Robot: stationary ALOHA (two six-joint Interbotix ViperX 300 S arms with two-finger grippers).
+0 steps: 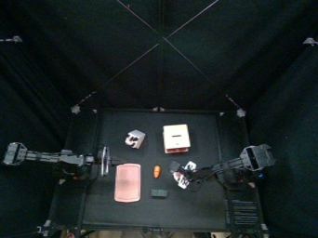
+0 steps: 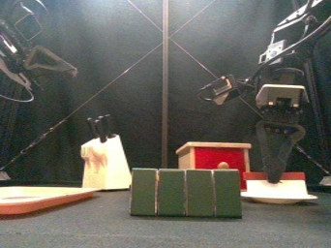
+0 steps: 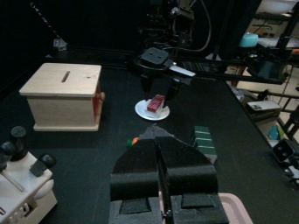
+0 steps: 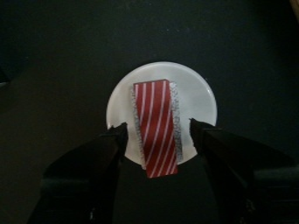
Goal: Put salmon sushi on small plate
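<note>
Lying on the small plate (image 4: 163, 101), salmon sushi (image 4: 156, 125) sits between the right tool's (image 4: 156, 144) spread, empty jaws

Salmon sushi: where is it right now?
The salmon sushi lies on the small plate, on the table's right side, between the open right gripper's jaws.

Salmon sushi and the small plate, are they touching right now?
Touching. The right wrist view shows the salmon sushi lying flat on the small plate, covering its middle.
</note>
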